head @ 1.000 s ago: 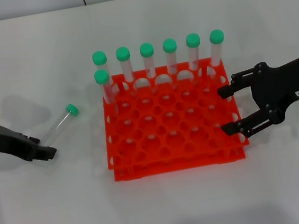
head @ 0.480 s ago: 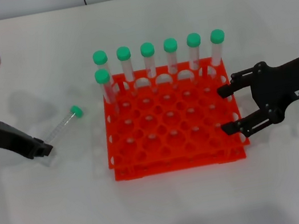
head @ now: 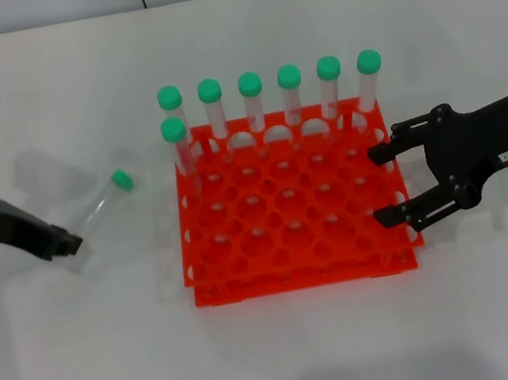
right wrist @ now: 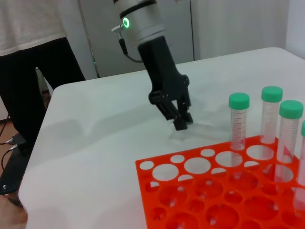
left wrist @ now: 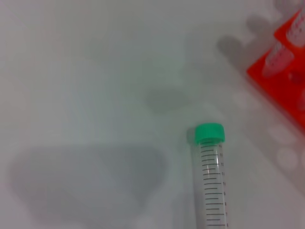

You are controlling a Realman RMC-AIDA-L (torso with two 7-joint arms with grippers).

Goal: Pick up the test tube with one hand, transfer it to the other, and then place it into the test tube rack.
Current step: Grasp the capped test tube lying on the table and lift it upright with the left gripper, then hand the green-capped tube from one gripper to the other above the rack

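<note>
The test tube (head: 99, 213) is clear with a green cap and points its cap toward the rack; the left wrist view also shows the test tube (left wrist: 210, 181). My left gripper (head: 65, 246) is shut on its bottom end, left of the orange-red test tube rack (head: 299, 277). In the right wrist view the left gripper (right wrist: 182, 122) has its fingers together at the tube's end, low over the table. My right gripper (head: 383, 185), with a white label, stands open at the rack's right edge, one finger at each side of that edge's middle.
Several green-capped tubes (head: 252, 102) stand upright along the rack's far row, one more in the second row at far left. A person in dark trousers (right wrist: 28, 62) stands beyond the table's far-left edge.
My left gripper has drawn back to the left and slightly away from me, and the tube has shifted with it. The right gripper has stayed where it was.
</note>
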